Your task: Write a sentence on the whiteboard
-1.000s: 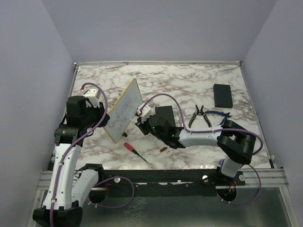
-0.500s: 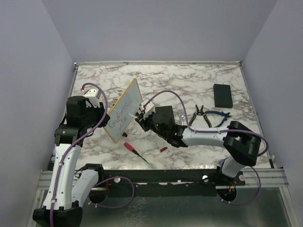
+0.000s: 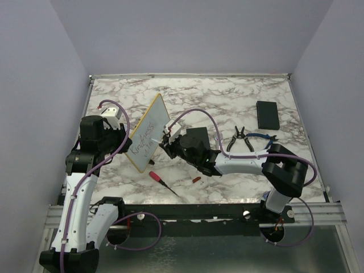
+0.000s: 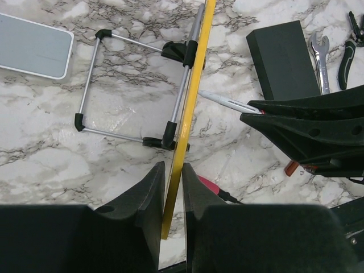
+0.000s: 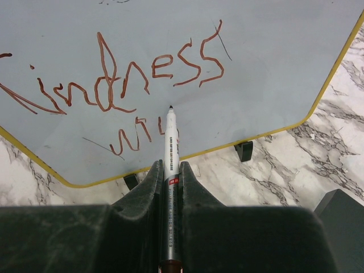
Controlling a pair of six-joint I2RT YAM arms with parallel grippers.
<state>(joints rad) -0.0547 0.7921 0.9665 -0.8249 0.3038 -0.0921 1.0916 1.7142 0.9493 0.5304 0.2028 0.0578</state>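
You're partway into line two.
Left jaws are pinching the whiteboard (image 3: pixel 149 132), standing left of centre; right jaws are clamping the marker (image 5: pixel 170 133) at the sentence (image 5: pixel 114 79): "Kindness" done, rest looking unfinished.

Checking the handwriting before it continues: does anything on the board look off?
Yes. Two thin dark stray strokes mark the whiteboard beside the sentence: one cuts past the final s, one slants under the first line. They belong to no letter.

The top camera is looking down from high at the near edge over the whole counter (image 3: pixel 227 96). Both wrist cameras are viewing the whiteboard (image 3: pixel 149 133) closely: left along its edge, right facing its front.
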